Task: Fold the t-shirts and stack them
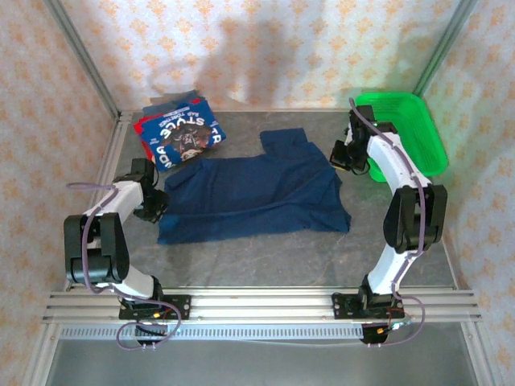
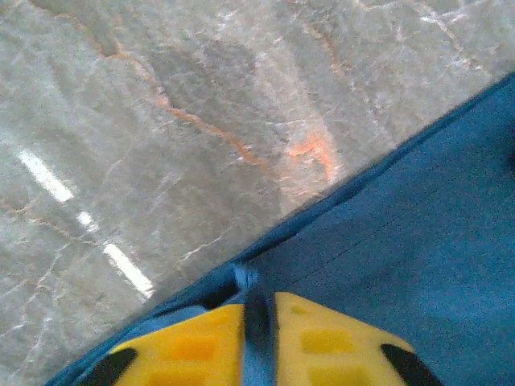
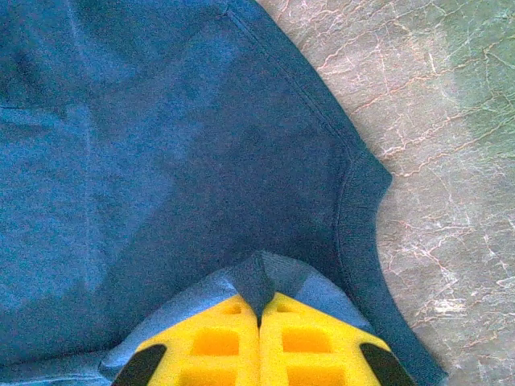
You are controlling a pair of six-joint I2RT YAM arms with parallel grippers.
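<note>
Looking down from above, you have the navy t-shirt (image 1: 257,193) spread flat near the middle of the desk (image 1: 282,257), one sleeve pointing to the far side. The folded t-shirts (image 1: 179,133), blue and red with white lettering, lie in a pile at the far left, close to your left arm. The green basket (image 1: 418,121) sits at the far right corner.

Your left end effector (image 1: 155,203) is at the left edge of the navy t-shirt. In the left wrist view its yellow pads (image 2: 330,346) stand slightly apart with a ridge of blue cloth (image 2: 402,241) rising in the gap. You cannot tell whether the left end effector (image 2: 257,304) is pinching that cloth or has let go of it. Bare desk (image 2: 161,121) lies beyond the hem.

Your right end effector (image 1: 344,157) is at the far right edge of the shirt, just beside the basket. Its wrist view shows the pads (image 3: 322,346) pressed together, clenched on a small fold of the navy t-shirt (image 3: 161,161) at the tips (image 3: 259,304). A ribbed band edges the cloth on the right, with desk (image 3: 434,96) past it.
</note>
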